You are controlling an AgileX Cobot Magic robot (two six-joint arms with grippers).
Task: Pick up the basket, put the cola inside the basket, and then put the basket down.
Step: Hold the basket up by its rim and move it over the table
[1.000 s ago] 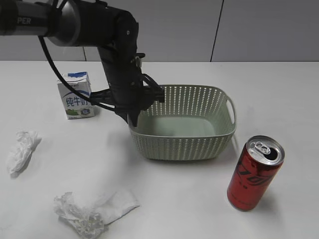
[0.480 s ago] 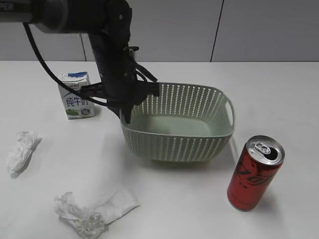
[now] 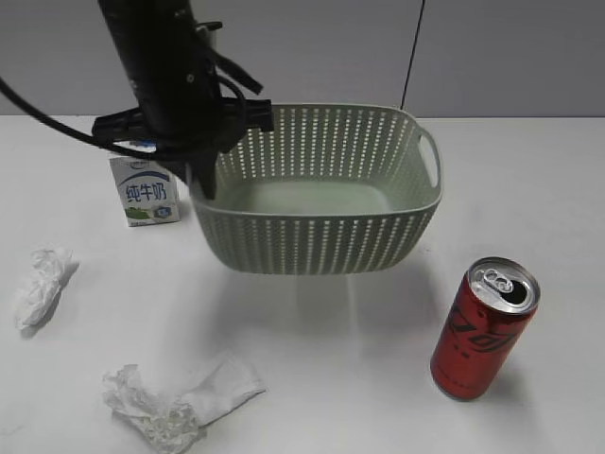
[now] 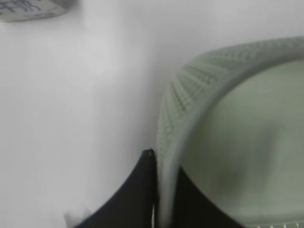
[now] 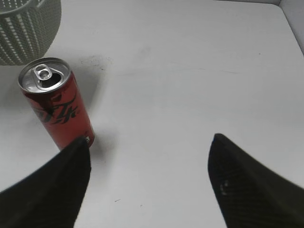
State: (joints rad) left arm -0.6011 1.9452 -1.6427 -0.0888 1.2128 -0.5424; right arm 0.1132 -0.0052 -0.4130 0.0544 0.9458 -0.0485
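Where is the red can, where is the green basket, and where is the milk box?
cola [image 3: 483, 331]: exterior view, on the red side of the can.
basket [image 3: 312, 244]: exterior view, on its slotted front wall.
milk carton [image 3: 145, 194]: exterior view, on its printed front face.

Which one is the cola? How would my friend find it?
Find the big green basket that the left gripper holds up. On the table to its right stands the cola. It is the only tall red can, with black letters and a silver top.

left gripper [image 4: 159, 190] clamps basket [image 4: 228, 142] rim | carton [image 4: 33, 9] top-left on table [image 4: 71, 95]
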